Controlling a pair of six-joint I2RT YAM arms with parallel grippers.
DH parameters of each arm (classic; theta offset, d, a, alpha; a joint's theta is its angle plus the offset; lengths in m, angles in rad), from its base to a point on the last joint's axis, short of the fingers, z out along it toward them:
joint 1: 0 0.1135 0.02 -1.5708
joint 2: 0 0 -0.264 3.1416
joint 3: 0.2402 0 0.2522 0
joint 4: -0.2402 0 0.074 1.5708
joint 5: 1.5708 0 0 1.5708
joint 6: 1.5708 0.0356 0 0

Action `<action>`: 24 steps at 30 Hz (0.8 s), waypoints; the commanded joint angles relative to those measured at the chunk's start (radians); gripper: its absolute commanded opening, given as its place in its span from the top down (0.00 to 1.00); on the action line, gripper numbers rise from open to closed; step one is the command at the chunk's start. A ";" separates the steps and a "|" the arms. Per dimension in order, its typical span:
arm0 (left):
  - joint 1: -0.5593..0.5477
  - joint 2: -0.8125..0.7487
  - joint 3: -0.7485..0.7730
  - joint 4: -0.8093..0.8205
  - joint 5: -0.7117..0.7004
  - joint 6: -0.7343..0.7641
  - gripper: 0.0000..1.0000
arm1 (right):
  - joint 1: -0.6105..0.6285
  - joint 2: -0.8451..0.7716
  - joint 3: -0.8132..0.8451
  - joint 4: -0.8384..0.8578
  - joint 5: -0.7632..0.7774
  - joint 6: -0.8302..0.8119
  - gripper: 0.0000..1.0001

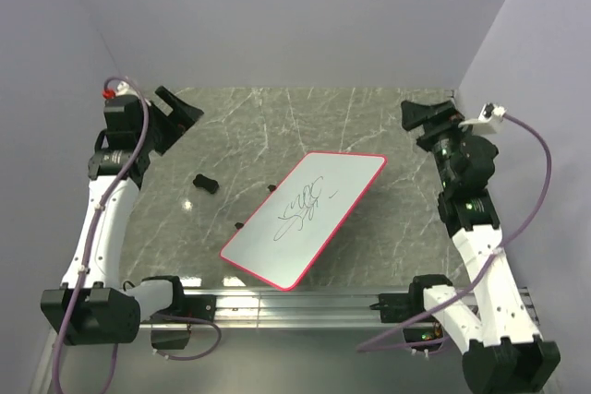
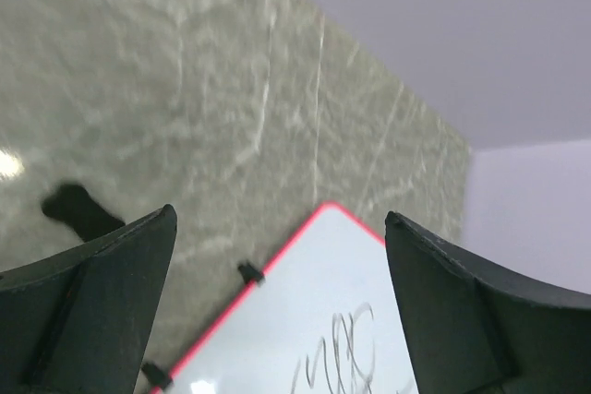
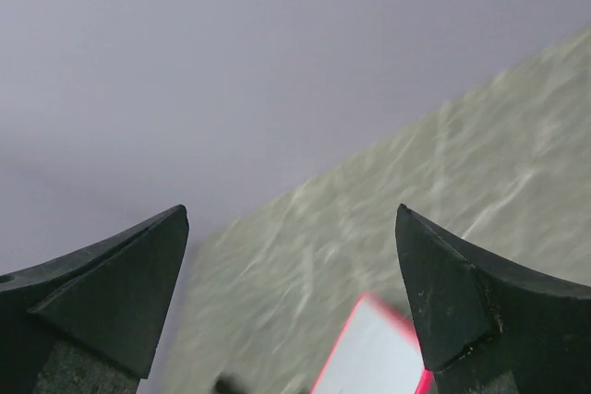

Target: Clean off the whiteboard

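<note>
Top external view has the whiteboard (image 1: 319, 228) propped up at a slant and askew in the middle of the tabletop (image 1: 277, 122), with a black scribble (image 1: 303, 203) across its centre. Near its left side, apart from the rim, sits a small dark object (image 1: 205, 184), likely the eraser, though I cannot be sure. Further out, the left pincer (image 1: 180, 115) and the right pincer (image 1: 423, 117) each gape wide, holding nothing. I'd send the left one down onto that object to grip it squarely. The right should steady the board's rim, since it looks free to slide.
</note>
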 commanded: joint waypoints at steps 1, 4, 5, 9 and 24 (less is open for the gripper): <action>0.014 -0.035 -0.116 0.093 0.209 -0.103 0.01 | -0.036 -0.019 -0.117 -0.297 -0.313 0.287 0.00; 0.010 0.011 -0.111 0.036 0.058 -0.130 0.01 | 0.012 -0.043 -0.077 -0.402 -0.220 0.252 0.00; 0.008 0.057 -0.059 -0.044 -0.021 -0.130 0.01 | 0.022 -0.060 -0.057 -0.503 -0.187 0.214 0.00; 0.002 0.138 -0.040 -0.183 -0.143 -0.140 0.01 | 0.045 -0.131 0.044 -0.761 -0.052 0.163 0.00; -0.095 0.416 -0.095 -0.250 -0.344 -0.253 0.21 | 0.045 -0.261 0.396 -1.217 0.014 0.016 0.01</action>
